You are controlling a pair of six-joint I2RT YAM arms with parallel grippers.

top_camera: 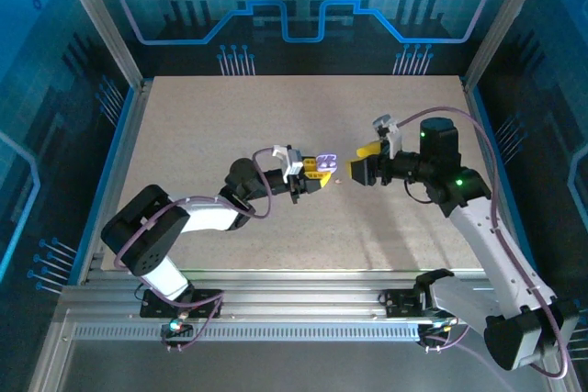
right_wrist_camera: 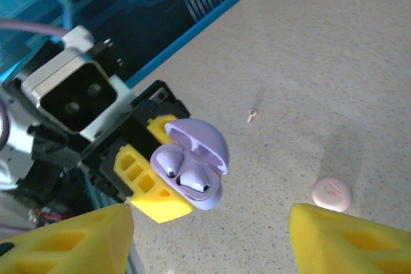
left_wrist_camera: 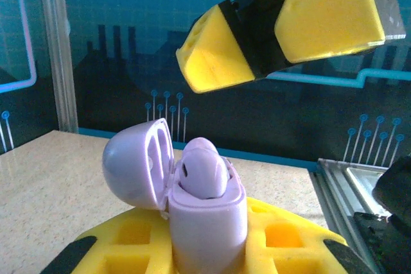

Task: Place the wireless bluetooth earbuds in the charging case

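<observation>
The charging case (right_wrist_camera: 207,199) is a lavender clamshell, lid (right_wrist_camera: 204,140) swung open, held upright with my left gripper (right_wrist_camera: 160,187) shut on its lower body. Two pale lavender wireless bluetooth earbuds (right_wrist_camera: 168,160) sit side by side in its wells. In the left wrist view the case (left_wrist_camera: 207,222) rises between my yellow fingers (left_wrist_camera: 282,239), with one earbud (left_wrist_camera: 202,168) poking out of the top. My right gripper (right_wrist_camera: 209,242) hovers just above the case, open, with nothing between its yellow fingers (left_wrist_camera: 221,52). From above, the case (top_camera: 327,161) lies between both grippers at mid-table.
A small pale pink round disc (right_wrist_camera: 331,194) lies on the speckled table (right_wrist_camera: 308,62) to the right of the case. A tiny whitish bit (right_wrist_camera: 252,116) lies further back. Blue-lit walls and metal rails (top_camera: 119,52) enclose the table.
</observation>
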